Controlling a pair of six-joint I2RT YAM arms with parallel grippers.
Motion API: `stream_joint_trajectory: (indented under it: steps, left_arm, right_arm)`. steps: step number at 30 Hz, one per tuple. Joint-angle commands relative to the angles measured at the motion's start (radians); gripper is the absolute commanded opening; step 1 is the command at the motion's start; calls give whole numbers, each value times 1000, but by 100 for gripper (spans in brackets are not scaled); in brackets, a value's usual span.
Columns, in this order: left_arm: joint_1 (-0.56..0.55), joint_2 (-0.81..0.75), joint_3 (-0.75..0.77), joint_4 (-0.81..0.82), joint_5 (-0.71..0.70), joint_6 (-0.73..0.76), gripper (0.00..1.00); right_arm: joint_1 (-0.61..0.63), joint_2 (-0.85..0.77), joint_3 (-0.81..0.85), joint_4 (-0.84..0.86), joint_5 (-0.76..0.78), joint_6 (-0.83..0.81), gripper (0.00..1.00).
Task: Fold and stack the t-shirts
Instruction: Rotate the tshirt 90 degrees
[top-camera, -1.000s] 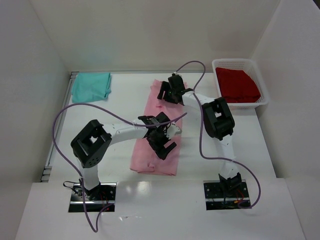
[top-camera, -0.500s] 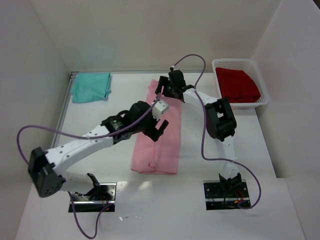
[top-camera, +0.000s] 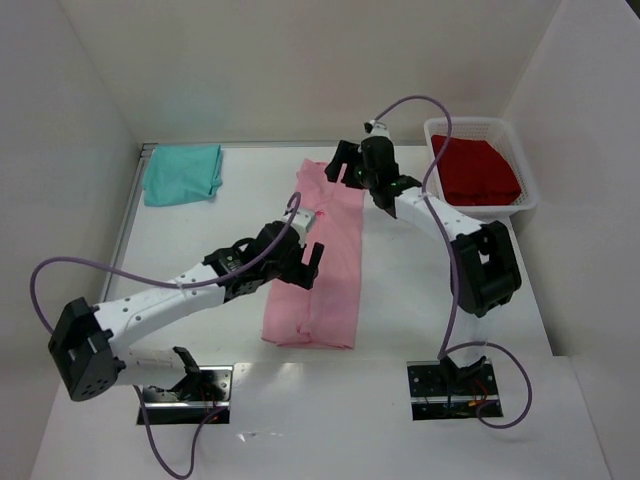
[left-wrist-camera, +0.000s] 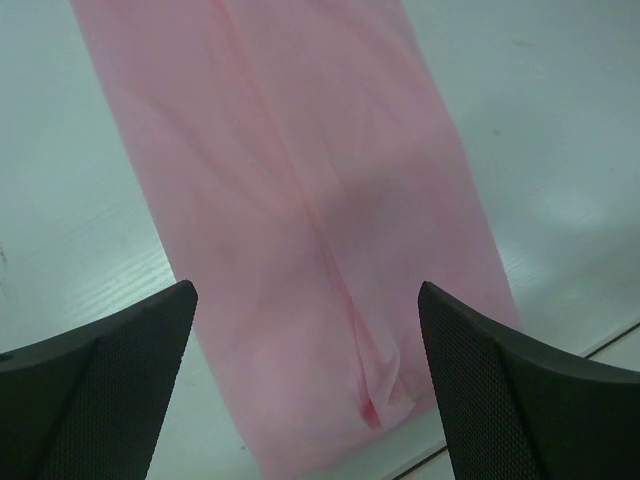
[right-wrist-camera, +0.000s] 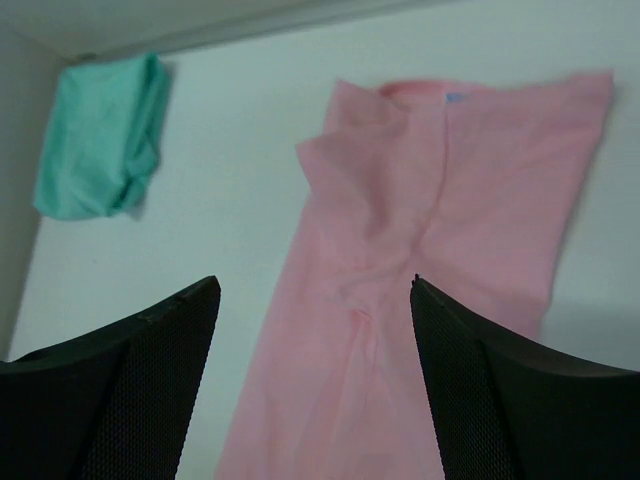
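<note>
The light pink t-shirt (top-camera: 322, 262) lies folded lengthwise as a long strip in the middle of the table. My left gripper (top-camera: 302, 266) hovers open over its middle left part. In the left wrist view the open gripper (left-wrist-camera: 305, 295) frames the strip's end (left-wrist-camera: 300, 200). My right gripper (top-camera: 345, 166) is open and empty above the strip's far end. In the right wrist view the open gripper (right-wrist-camera: 313, 288) frames the pink cloth (right-wrist-camera: 440, 210). The teal t-shirt (top-camera: 182, 172) lies folded at the back left and shows in the right wrist view (right-wrist-camera: 100, 140). The red t-shirt (top-camera: 476, 170) lies in the basket.
A white plastic basket (top-camera: 530, 190) stands at the back right against the wall. White walls close in the table on the left, back and right. A metal rail (top-camera: 112, 270) runs along the table's left edge.
The left arm lifted its gripper up above the strip. The right gripper moved a little towards the back right. The pink shirt has not moved.
</note>
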Motion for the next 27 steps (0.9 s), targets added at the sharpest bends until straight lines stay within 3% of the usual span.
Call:
stream_joint_trajectory:
  steps: [1,7,16,27]
  left_arm:
    - [-2,80,-8,6,-13,-98,99]
    - [-22,230,15,-4,4,-98,99]
    - [-52,426,58,6,51,-64,99]
    - [-61,513,78,29,160,-64,99]
  right_arm:
    - [-6,68,-72,3,41,23,82]
    - [-6,143,-72,16,81,23,82]
    - [-15,312,75,-32,40,12,82]
    - [-15,469,226,-92,-5,12,82]
